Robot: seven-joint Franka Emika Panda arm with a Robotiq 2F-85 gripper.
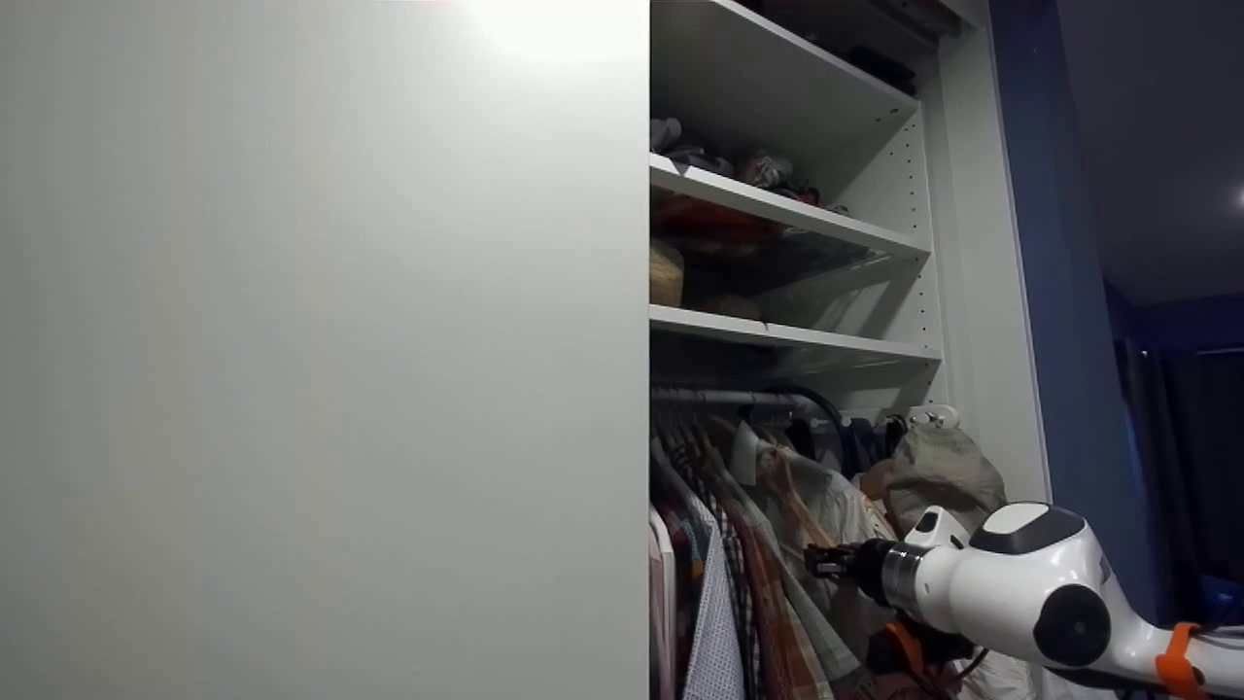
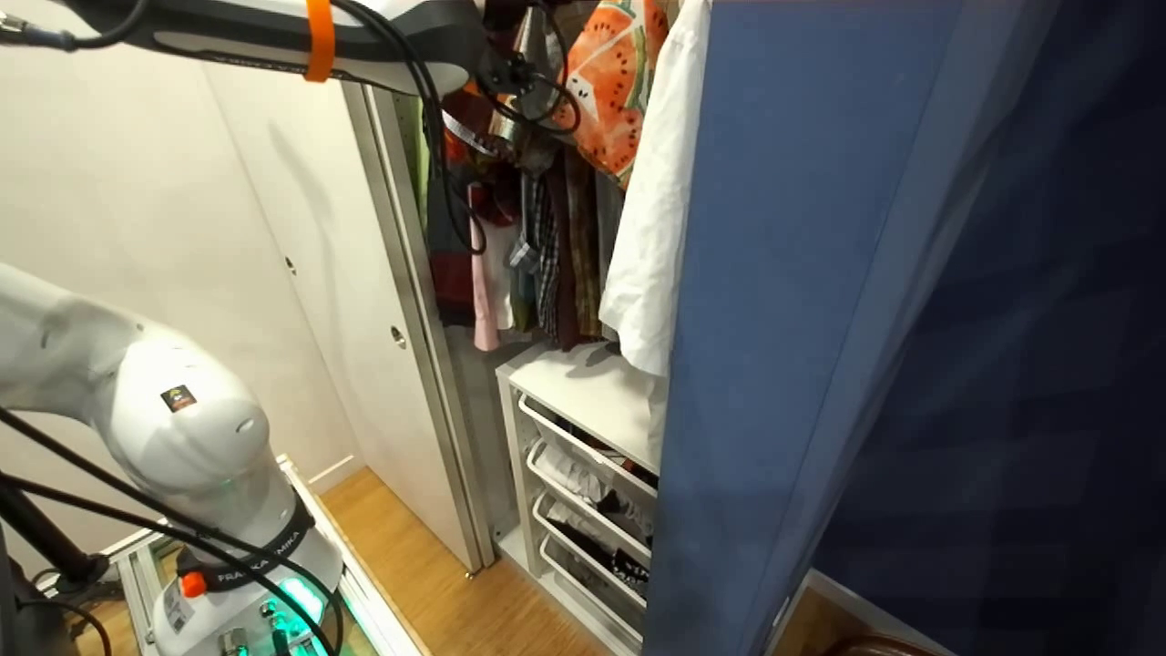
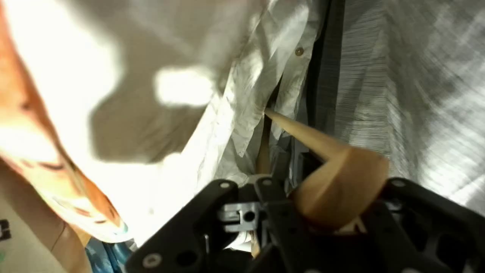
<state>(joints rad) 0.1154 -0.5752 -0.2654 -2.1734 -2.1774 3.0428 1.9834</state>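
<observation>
Low in the wrist view the gripper (image 3: 292, 167) is pressing its jaws together, the wooden hanger (image 3: 335, 170) right of centre is most likely pinched between them, and any move is probably needing slowness to avoid snagging the pale shirt (image 3: 261, 76), upper centre.

In the wrist view, the hanger (image 3: 343, 182) at four o'clock is honey-tan, the shirt (image 3: 291, 41) at one off-white, the finely lined fabric (image 3: 409, 76) at two silver-grey. In an exterior view, the watermelon-print cloth (image 2: 612, 100) at twelve is orange with black seeds, the garment (image 2: 548, 260) at eleven black-and-white checked, the wall (image 2: 783, 328) at three blue.
</observation>
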